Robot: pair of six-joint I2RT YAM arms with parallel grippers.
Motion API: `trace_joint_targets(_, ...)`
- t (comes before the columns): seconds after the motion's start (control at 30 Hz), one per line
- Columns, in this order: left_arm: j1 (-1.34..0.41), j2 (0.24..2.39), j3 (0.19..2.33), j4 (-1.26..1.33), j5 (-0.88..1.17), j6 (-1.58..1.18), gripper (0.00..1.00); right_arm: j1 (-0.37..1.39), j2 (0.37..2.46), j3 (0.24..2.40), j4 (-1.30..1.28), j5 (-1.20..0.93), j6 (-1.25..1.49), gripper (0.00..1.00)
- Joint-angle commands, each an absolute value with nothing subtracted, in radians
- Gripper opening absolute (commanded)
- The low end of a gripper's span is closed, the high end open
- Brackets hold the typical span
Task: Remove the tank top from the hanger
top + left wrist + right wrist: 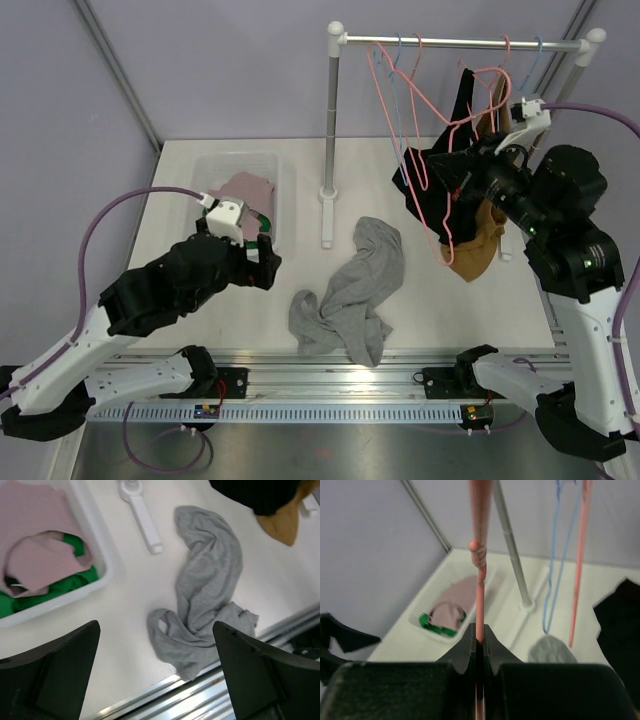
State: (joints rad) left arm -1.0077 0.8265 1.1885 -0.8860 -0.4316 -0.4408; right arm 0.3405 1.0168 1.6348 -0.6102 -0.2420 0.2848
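Left tool (155, 625) wide open, empty, grey tank top (350, 290) at its 3 o'clock; right tool (480, 630) clamped on pink hanger (480, 555).

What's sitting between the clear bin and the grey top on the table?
The rack's white foot, on otherwise bare table; clearest in the left wrist view, between bin and grey top.

White bin (235, 156) holding pink cloth (250, 187) over green cloth (75, 582), clothes rack (331, 120) just beside it
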Motion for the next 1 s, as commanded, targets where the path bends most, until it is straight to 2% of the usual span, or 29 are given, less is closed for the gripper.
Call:
trace_joint_targets(0.0,-1.008,0.77,1.215,-1.016,-0.65,-0.362,0.99,0.345,1.11,1.736,-0.885,-0.098,0.215,0.0)
trace_joint_targets(0.1,-1.009,0.713,1.125,-0.941,-0.696,-0.331,0.99,0.347,1.185,1.846,-0.937,-0.097,0.207,0.0)
trace_joint_targets(0.33,-0.976,0.637,1.029,-0.887,-0.745,-0.344,0.99,0.416,1.461,2.152,-1.055,0.07,0.175,0.0)
trace_joint_targets(0.67,-0.856,0.63,0.976,-0.839,-0.654,-0.318,0.99,0.477,1.856,2.659,-1.135,0.239,0.123,0.0)
trace_joint_targets(0.97,-0.825,0.637,0.953,-0.822,-0.595,-0.316,0.99,0.485,1.979,2.707,-0.979,0.275,0.057,0.0)
